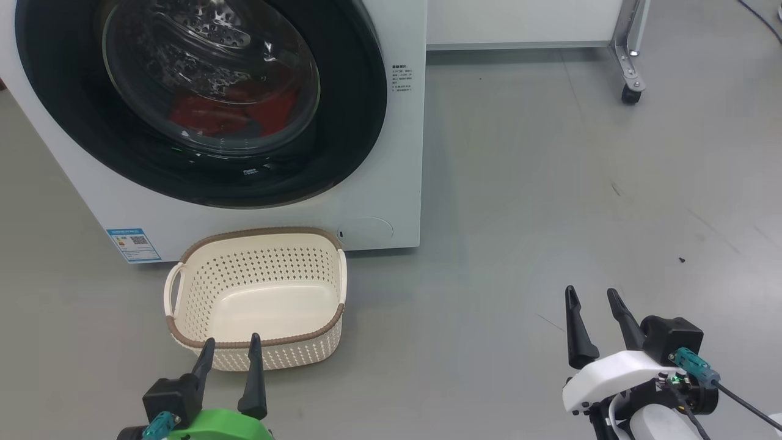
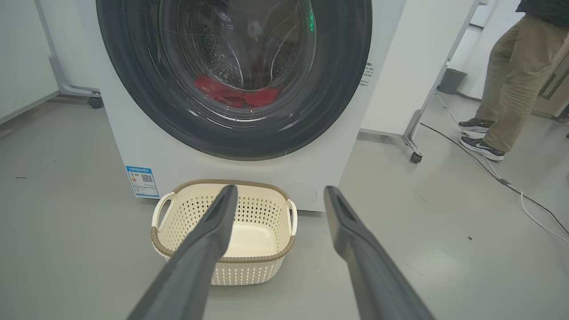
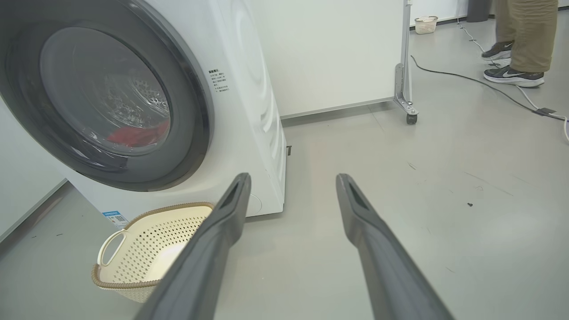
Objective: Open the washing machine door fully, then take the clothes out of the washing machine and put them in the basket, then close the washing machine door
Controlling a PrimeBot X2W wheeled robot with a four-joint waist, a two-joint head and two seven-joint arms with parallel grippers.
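1. Grey flooring (image 1: 550, 183) is spreading out around the washing machine (image 1: 391, 183), which is standing white and boxy with a small blue label (image 1: 133, 244) sticking to the lower corner of its front.
2. The door (image 1: 342, 122) is sitting shut against the front of the washing machine, its wide black rim ringing a bulging clear glass bowl.
3. The clothes (image 1: 208, 113) are lying in a red heap at the bottom of the drum inside the washing machine, showing through the door glass.
4. The basket (image 1: 256, 241) is sitting on the floor just in front of the washing machine, below the door, and its cream bottom is showing bare.
5. The left hand (image 1: 232, 338) is hovering in front of the washing machine, on the near side of the basket, with its two dark fingers spreading wide apart and gripping nothing.
6. The right hand (image 1: 591, 289) is hovering over bare floor off to the right of the washing machine's front, well apart from the basket, with its fingers likewise standing wide and holding nothing.
7. A white panel (image 3: 338, 53) on wheels is standing behind the washing machine to its right. Beyond it a person (image 2: 506, 89) in khaki trousers and dark shoes is standing beside a cable (image 2: 466, 142) trailing across the floor.
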